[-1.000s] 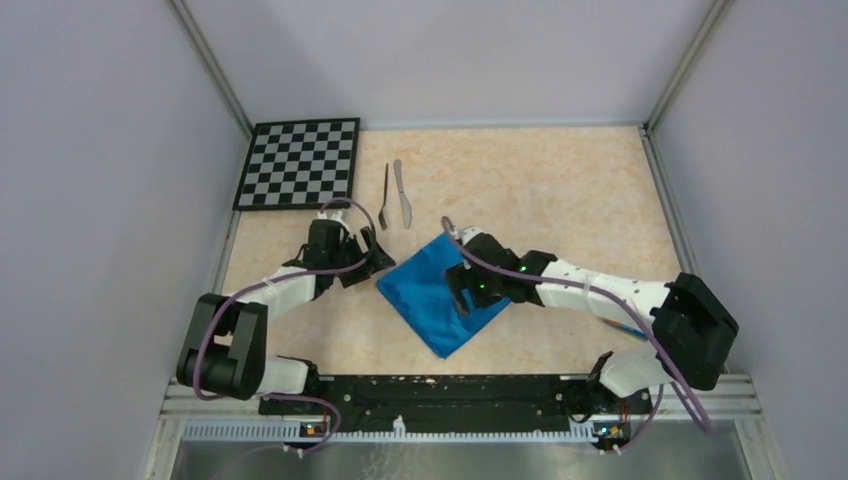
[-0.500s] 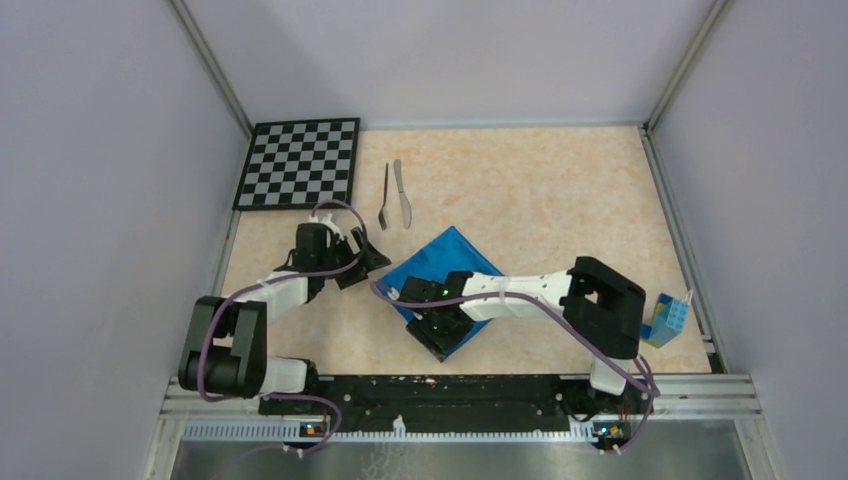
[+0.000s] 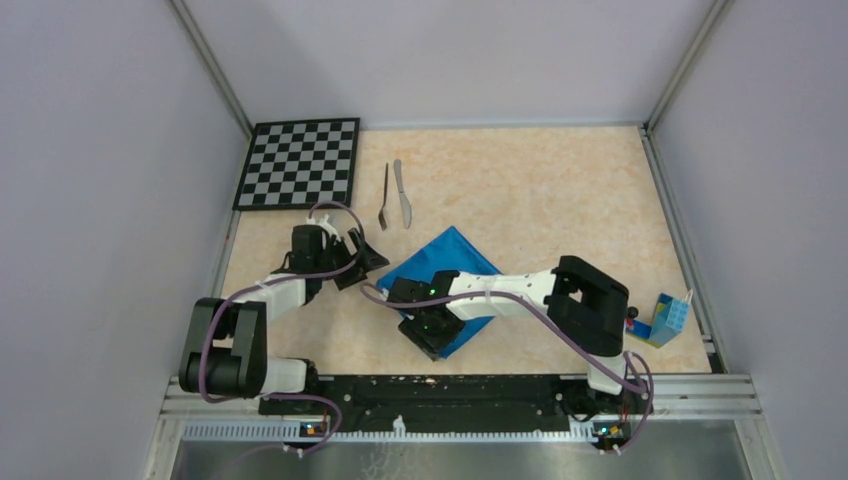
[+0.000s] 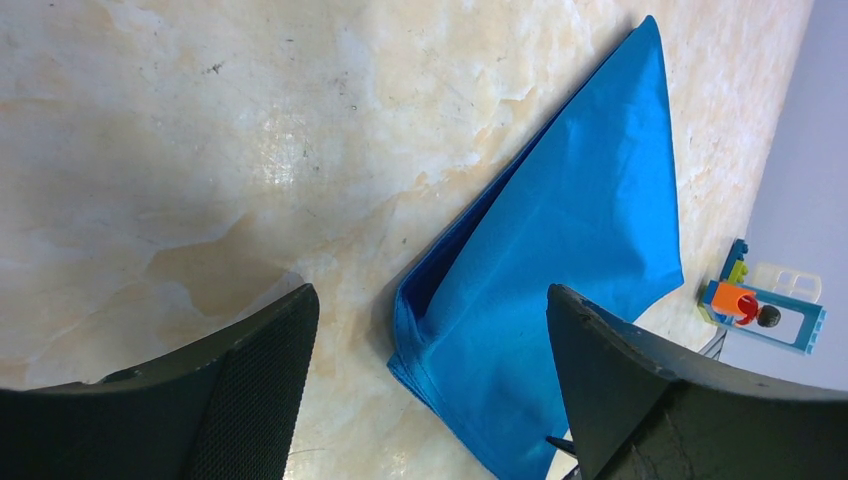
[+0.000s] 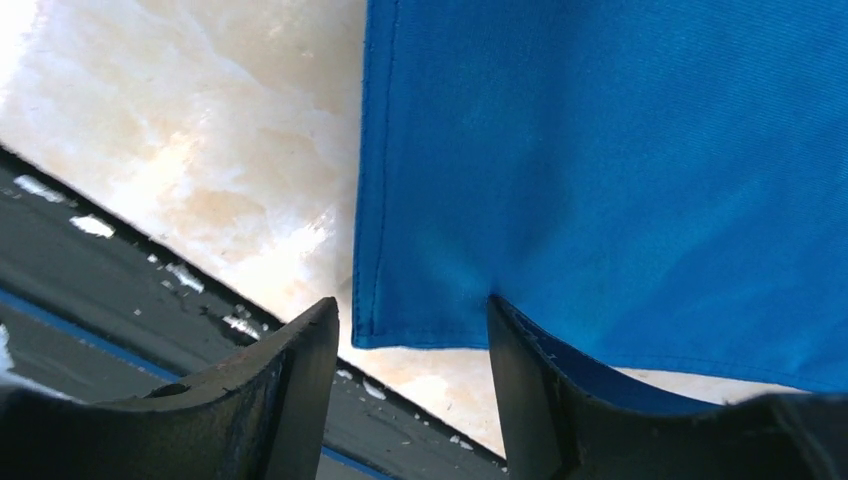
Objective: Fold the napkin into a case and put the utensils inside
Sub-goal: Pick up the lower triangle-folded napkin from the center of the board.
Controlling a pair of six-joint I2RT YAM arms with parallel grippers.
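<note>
Nearest, the right gripper stands part open and holds nothing, with the near corner of the folded napkin lying between its jaws. Soft, light and layered, the cloth will likely sag and slide, so pinch a corner through every layer. The left gripper, wide open and empty, faces the left corner. Beyond lie the fork and knife.

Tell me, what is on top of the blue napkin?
Only the right gripper, open at its near corner. The fork and knife lie off it on the table. The arm hides some of the napkin.
</note>
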